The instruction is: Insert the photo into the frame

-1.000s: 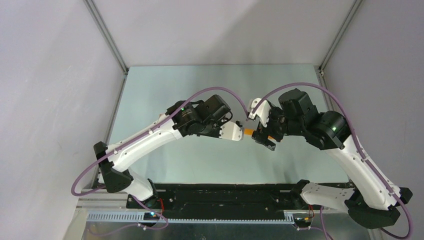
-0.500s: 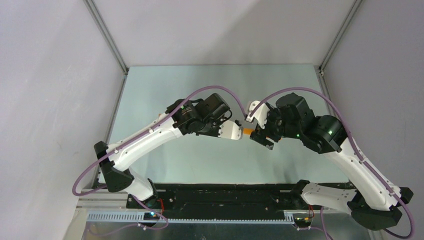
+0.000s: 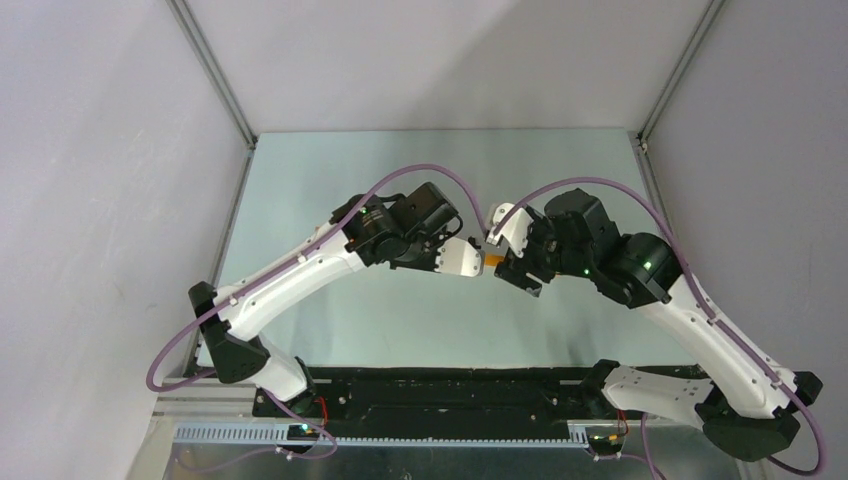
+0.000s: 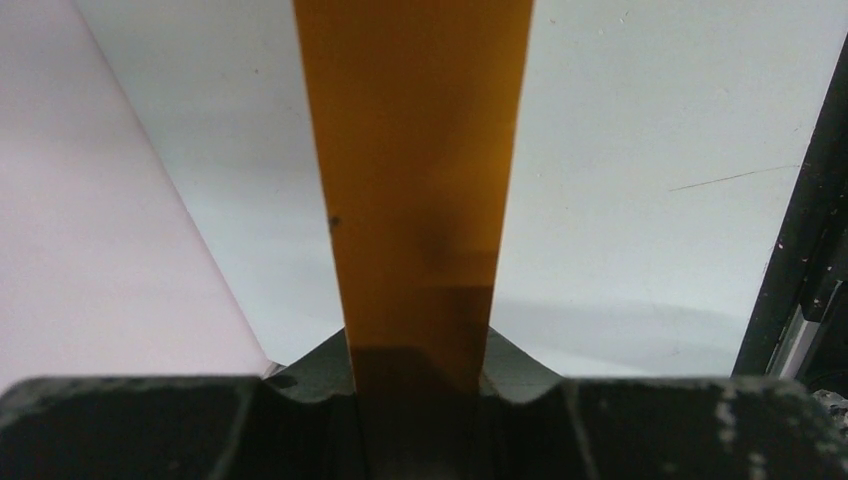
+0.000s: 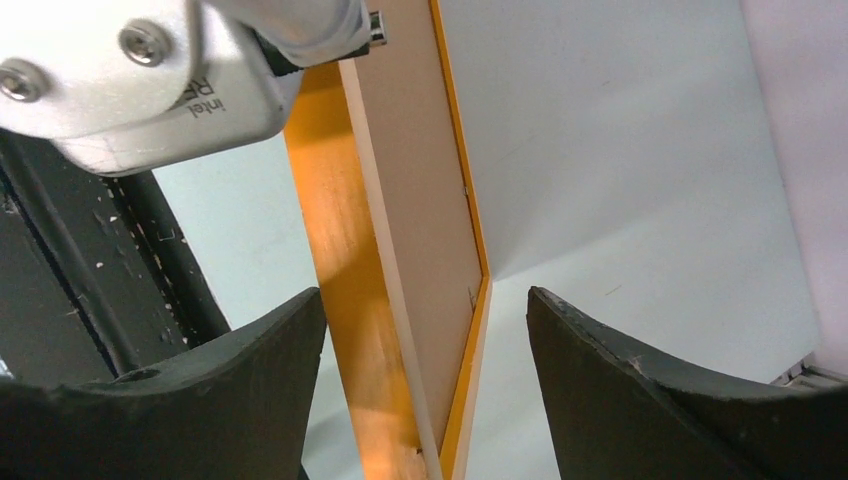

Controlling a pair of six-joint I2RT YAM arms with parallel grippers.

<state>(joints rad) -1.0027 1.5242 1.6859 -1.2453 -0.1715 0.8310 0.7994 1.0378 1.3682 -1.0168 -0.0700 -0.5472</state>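
Note:
The frame [image 4: 415, 150] is a thin orange-tan wooden rectangle held on edge above the table. My left gripper [image 4: 420, 355] is shut on one of its side rails. From the top only a small orange piece of the frame [image 3: 492, 260] shows between the two grippers. My right gripper [image 5: 427, 310] is open, with the frame [image 5: 345, 260] standing between its fingers and touching neither. A flat brown panel [image 5: 415, 180] fills the frame's opening, with a thin white edge beside it. The photo's picture side is not visible.
The left wrist camera housing [image 5: 150, 70] sits close above the frame in the right wrist view. The pale green table [image 3: 420, 180] spreads beyond both arms. Grey walls and metal posts [image 3: 215, 75] close it in, and a black rail [image 3: 450, 390] runs along the near edge.
My right gripper has moved left toward the left gripper, further over the frame, and its jaws have narrowed slightly. The left gripper has shifted a little left, still holding the frame.

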